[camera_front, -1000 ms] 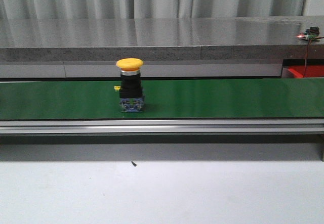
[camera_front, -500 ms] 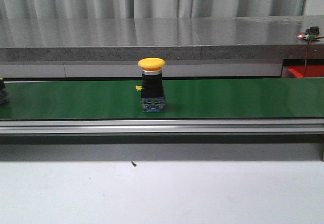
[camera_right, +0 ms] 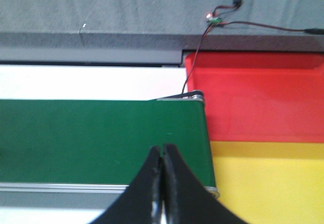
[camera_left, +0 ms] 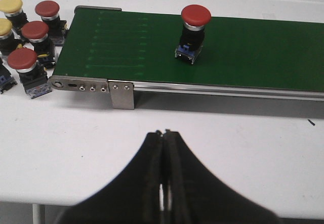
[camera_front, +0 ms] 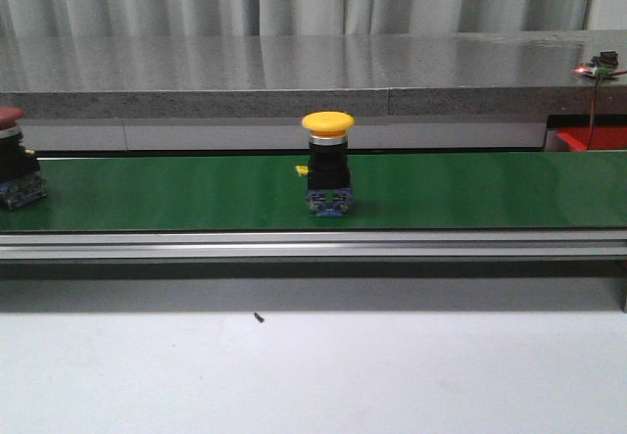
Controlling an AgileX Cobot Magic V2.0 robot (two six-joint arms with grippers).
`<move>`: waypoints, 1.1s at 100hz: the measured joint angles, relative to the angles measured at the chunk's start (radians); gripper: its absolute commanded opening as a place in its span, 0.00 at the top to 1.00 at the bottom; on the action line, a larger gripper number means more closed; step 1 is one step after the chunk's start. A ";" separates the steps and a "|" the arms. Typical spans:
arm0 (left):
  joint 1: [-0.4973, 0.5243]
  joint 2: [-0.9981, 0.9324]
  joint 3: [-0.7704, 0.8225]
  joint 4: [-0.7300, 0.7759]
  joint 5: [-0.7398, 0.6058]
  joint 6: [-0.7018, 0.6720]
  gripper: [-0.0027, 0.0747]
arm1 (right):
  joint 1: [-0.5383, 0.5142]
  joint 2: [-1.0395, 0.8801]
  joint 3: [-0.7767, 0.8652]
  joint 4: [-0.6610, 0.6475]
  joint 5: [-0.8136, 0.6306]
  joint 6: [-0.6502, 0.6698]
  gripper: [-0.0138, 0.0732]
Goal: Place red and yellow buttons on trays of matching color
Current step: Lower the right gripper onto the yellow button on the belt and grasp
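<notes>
Front view: a yellow button (camera_front: 328, 164) stands upright on the green belt (camera_front: 470, 191), long axis vertical, mushroom cap on top, about mid-belt. A red button (camera_front: 14, 169) stands upright at the belt's left edge. A corner of the red tray (camera_front: 592, 139) shows far right.

Left wrist view: the left hand (camera_left: 165, 135) hangs over the white surface (camera_left: 243, 143), fingers pressed together, holding nothing. The red button (camera_left: 193, 32) stands on the belt; spare red and yellow buttons (camera_left: 29, 34) cluster off the belt's end.

Right wrist view: the right hand (camera_right: 162, 150), also closed and empty, hovers over the belt's end; the red tray (camera_right: 258, 100) and yellow tray (camera_right: 268, 181) lie side by side, touching
</notes>
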 measured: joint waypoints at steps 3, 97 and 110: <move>0.000 0.000 0.000 0.000 0.000 0.000 0.99 | 0.013 0.032 -0.031 0.000 0.015 -0.003 0.97; 0.000 0.000 0.000 0.000 0.000 0.000 0.99 | 0.388 0.963 -0.831 0.175 0.600 -0.006 0.18; 0.000 0.000 0.000 0.000 0.000 0.000 0.99 | 0.390 1.038 -0.880 0.202 0.627 0.023 0.18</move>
